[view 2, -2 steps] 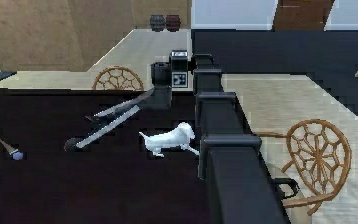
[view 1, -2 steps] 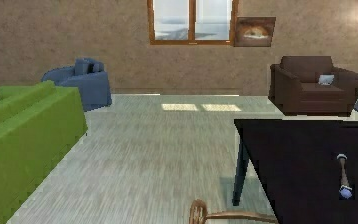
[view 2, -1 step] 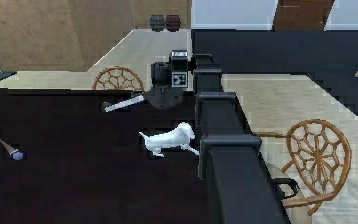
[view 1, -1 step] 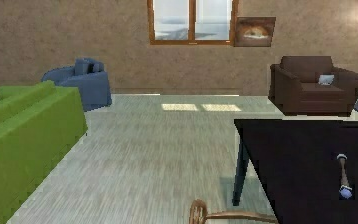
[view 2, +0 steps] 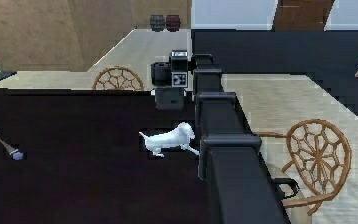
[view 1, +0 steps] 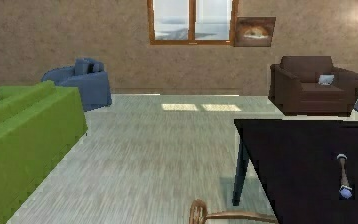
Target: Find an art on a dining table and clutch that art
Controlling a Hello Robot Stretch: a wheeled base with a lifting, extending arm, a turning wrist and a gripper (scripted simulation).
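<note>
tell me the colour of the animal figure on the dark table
White. The small animal figurine shows best in the arm side view, on the black table.

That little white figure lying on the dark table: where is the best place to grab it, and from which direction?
Probably around its middle, coming down from above. The white figure looks long and low, lying flat on the dark table, so a grip across its narrow width should fit better than one along its length.
</note>
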